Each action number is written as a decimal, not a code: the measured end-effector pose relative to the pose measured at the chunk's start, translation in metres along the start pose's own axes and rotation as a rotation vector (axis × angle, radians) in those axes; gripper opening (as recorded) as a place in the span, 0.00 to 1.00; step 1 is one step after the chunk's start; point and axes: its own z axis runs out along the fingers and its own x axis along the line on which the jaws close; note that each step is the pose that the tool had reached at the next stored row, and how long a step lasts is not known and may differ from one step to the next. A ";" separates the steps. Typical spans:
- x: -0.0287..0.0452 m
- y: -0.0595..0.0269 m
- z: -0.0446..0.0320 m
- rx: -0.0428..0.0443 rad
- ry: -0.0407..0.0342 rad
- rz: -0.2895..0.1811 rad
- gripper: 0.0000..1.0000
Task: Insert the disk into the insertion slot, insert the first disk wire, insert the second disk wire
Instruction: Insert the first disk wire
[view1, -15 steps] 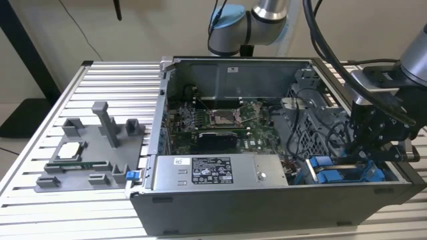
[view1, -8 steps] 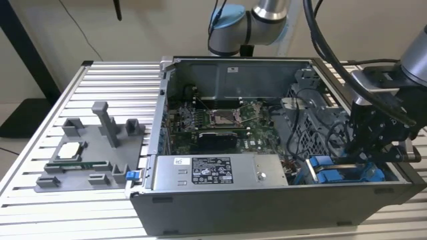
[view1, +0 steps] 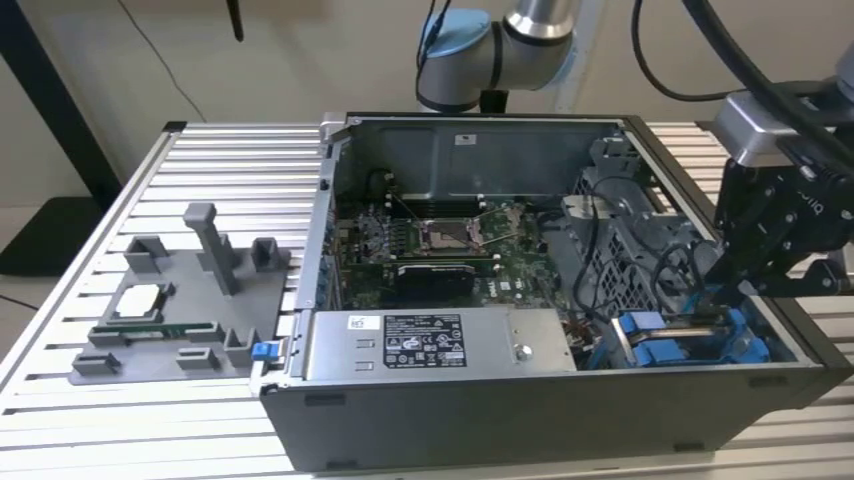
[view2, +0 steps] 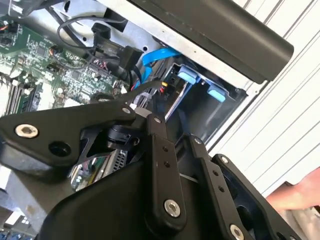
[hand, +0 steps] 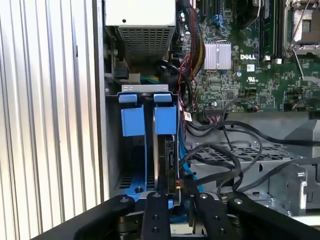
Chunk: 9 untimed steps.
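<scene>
The disk (hand: 161, 160) stands edge-on in the insertion slot (hand: 145, 89), framed by its bright blue carrier (hand: 165, 117). In the exterior view the carrier (view1: 667, 345) sits in the case's front corner at that view's right. My gripper (hand: 177, 192) reaches down at the disk's connector end, its fingers open near a small black plug with red and yellow leads, a disk wire (hand: 178, 186). In the second wrist view a blue disk wire (view2: 155, 57) curves to the same spot beside my gripper (view2: 159, 85). In the exterior view my gripper (view1: 727, 292) hangs just above the carrier.
A grey power-supply box (view1: 427, 345) lies along the case's front, with the motherboard (view1: 441, 245) behind it. Loose black cables (hand: 225, 155) cross the drive cage beside the disk. A grey fixture (view1: 187, 300) stands on the slatted table at the exterior view's left. A person's hand (view2: 300, 195) is near the case.
</scene>
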 end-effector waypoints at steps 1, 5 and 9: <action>-0.0001 0.0001 -0.0011 -0.0005 0.0000 0.000 1.00; -0.0001 0.0000 -0.0017 -0.0010 -0.0004 0.000 1.00; -0.0019 -0.0006 -0.0020 -0.0010 0.0000 0.000 1.00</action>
